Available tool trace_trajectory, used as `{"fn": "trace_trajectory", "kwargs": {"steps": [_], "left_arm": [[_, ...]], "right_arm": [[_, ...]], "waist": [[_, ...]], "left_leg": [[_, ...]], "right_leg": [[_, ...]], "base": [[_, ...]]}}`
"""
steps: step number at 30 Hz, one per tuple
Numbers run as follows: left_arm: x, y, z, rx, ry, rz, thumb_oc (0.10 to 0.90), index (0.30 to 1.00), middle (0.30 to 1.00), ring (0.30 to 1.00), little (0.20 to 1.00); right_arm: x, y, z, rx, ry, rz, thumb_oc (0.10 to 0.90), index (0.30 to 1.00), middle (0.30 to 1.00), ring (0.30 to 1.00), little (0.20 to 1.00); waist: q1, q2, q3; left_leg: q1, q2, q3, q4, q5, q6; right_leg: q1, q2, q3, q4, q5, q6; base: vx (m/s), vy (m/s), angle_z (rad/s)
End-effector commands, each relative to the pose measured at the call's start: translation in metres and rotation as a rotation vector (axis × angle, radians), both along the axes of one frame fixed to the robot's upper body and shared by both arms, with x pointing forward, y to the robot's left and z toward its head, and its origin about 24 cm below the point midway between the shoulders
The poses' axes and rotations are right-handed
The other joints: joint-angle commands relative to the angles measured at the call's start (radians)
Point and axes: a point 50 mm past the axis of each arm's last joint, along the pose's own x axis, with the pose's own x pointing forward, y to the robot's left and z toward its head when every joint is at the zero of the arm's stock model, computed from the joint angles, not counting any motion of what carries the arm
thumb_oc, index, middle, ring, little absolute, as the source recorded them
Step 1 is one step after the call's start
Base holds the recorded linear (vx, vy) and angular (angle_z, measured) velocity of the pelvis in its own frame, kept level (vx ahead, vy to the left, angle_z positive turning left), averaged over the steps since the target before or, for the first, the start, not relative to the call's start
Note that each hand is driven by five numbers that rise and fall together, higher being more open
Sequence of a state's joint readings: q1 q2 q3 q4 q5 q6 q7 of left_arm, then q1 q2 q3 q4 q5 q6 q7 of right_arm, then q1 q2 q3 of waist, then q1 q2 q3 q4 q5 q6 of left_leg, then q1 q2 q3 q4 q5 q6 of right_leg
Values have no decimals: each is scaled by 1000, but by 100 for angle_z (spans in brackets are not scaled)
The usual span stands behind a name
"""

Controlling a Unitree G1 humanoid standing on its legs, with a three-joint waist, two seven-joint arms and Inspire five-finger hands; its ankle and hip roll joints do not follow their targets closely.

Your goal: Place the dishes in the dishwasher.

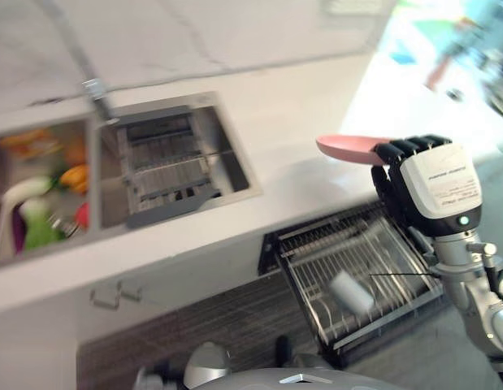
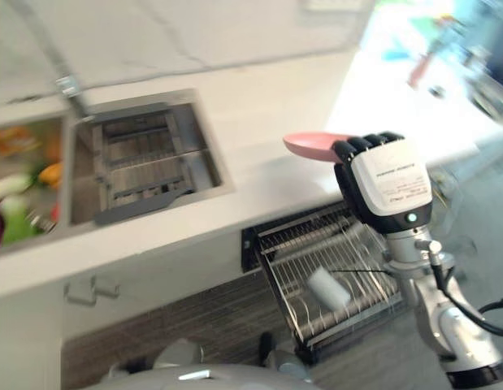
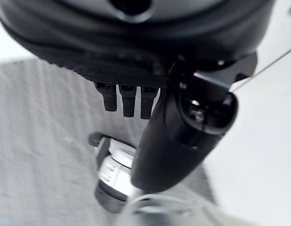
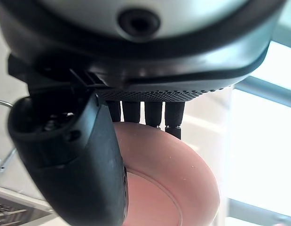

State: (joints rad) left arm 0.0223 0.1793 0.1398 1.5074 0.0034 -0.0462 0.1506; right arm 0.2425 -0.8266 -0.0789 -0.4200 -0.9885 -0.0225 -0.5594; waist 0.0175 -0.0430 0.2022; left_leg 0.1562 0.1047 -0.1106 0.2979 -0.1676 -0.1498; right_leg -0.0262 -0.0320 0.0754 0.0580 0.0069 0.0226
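Left eye view: the robot's right hand (image 1: pixel 434 183) is raised above the pulled-out dishwasher rack of dark wire (image 1: pixel 316 244), which juts from under the white stone countertop (image 1: pixel 292 122). Its fingers are curled over the rim of a flat pink round plate (image 1: pixel 349 147), held roughly level just above the countertop's front edge. A small white cup (image 1: pixel 351 292) lies on its side in the rack. On the left, a stainless steel sink (image 1: pixel 227 142) is set in the countertop, with a grey wire drainer basket (image 1: pixel 166 175) inside. A second basin further left holds blurred colourful items (image 1: pixel 48 191); what they are cannot be told

Right eye view: the same scene, with the plate's edge reaching from the hand toward the sink

Left wrist view: the left hand (image 3: pixel 183 136) hangs over grey floor (image 3: pixel 37 141), thumb and fingers loose, nothing in it

Right wrist view: the right hand's thumb (image 4: pixel 74 160) presses 1 face of the pink plate while the fingers (image 4: pixel 152 113) curl over its far rim, clamping it
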Motion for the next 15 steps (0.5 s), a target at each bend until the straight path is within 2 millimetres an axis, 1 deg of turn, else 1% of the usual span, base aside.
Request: {"fn": "trace_trajectory", "kwargs": {"steps": [1, 2, 3, 4, 5, 6, 7, 8, 9, 10, 11, 12, 13, 15], "left_arm": [[38, -7, 2, 4, -113, -206, 800, 900, 900, 900, 900], [38, -7, 2, 9, -116, -219, 800, 900, 900, 900, 900], [38, -7, 2, 9, -116, -219, 800, 900, 900, 900, 900], [43, -8, 3, 9, -135, -233, 800, 900, 900, 900, 900], [43, -8, 3, 9, -135, -233, 800, 900, 900, 900, 900], [45, -8, 3, 11, -140, -242, 800, 900, 900, 900, 900], [45, -8, 3, 11, -140, -242, 800, 900, 900, 900, 900], [48, -11, 3, 6, -157, -257, 800, 900, 900, 900, 900], [48, -11, 3, 6, -157, -257, 800, 900, 900, 900, 900], [52, -16, 3, -10, -174, -264, 800, 900, 900, 900, 900], [56, -17, 4, -15, -193, -264, 800, 900, 900, 900, 900], [56, -17, 3, -15, -192, -264, 800, 900, 900, 900, 900], [59, -17, 4, -13, -202, -270, 800, 900, 900, 900, 900], [62, -17, 5, -9, -210, -293, 800, 900, 900, 900, 900]], "right_arm": [[-2, -13, 53, 49, -307, -36, 400, 300, 300, 300, 300], [-6, -15, 47, 62, -286, -47, 400, 300, 300, 300, 300], [-6, -15, 47, 62, -286, -47, 400, 300, 300, 300, 300], [-10, -15, 39, 70, -245, -60, 400, 300, 300, 300, 300], [-10, -15, 39, 70, -245, -60, 400, 300, 300, 300, 300], [-12, -14, 36, 69, -226, -58, 400, 300, 300, 300, 300], [-12, -14, 36, 69, -226, -58, 400, 300, 300, 300, 300], [-12, -14, 29, 70, -186, -66, 400, 300, 300, 300, 300], [-12, -14, 29, 70, -186, -66, 400, 300, 300, 300, 300], [-9, -15, 14, 92, -112, -83, 400, 300, 300, 300, 300], [-7, -15, 1, 117, -43, -92, 400, 300, 300, 300, 300], [-7, -14, 0, 118, -42, -91, 400, 300, 300, 300, 300], [-6, -14, -12, 121, 22, -96, 400, 300, 300, 300, 300], [-5, -14, -25, 120, 95, -97, 400, 300, 300, 300, 300]], "waist": [[90, -42, -75], [89, -39, -81], [89, -39, -81], [62, -39, -93], [62, -39, -93], [58, -39, -97], [58, -39, -97], [46, -38, -103], [46, -38, -103], [30, -37, -108], [24, -38, -113], [26, -38, -114], [23, -38, -115], [24, -39, -116]], "left_leg": [[-139, 24, 67, -57, 37, 75], [-130, 32, 83, -71, 43, 67], [-130, 32, 83, -71, 43, 67], [-111, 29, 107, -98, 18, 65], [-111, 29, 107, -98, 18, 65], [-96, 27, 124, -114, 12, 65], [-96, 27, 124, -114, 12, 65], [-76, 22, 150, -135, 1, 69], [-76, 22, 150, -135, 1, 69], [-52, 16, 188, -160, -6, 75], [-40, 12, 214, -175, -8, 81], [-38, 12, 217, -176, -8, 81], [-28, 9, 230, -189, -8, 87], [-14, 4, 242, -208, -5, 92]], "right_leg": [[102, 26, -67, 49, -173, 88], [114, 29, -64, 38, -176, 89], [114, 29, -64, 38, -176, 89], [118, 24, -52, 30, -166, 95], [118, 24, -52, 30, -166, 95], [118, 20, -43, 30, -159, 98], [118, 20, -43, 30, -159, 98], [105, 12, -19, 37, -150, 106], [105, 12, -19, 37, -150, 106], [81, 7, 15, 45, -139, 116], [67, 4, 35, 47, -131, 123], [66, 5, 38, 47, -131, 123], [58, 3, 49, 45, -124, 129], [52, 1, 57, 45, -118, 134]], "base": [[56, 104, -33], [56, 104, -33], [81, 122, 9], [39, 94, 28], [54, 143, -16], [15, 49, -44], [29, 154, -91], [13, 106, -47], [15, 235, -53], [15, 204, -21], [16, 206, -51], [28, 130, -91], [27, 87, -121], [32, 93, -76]]}}
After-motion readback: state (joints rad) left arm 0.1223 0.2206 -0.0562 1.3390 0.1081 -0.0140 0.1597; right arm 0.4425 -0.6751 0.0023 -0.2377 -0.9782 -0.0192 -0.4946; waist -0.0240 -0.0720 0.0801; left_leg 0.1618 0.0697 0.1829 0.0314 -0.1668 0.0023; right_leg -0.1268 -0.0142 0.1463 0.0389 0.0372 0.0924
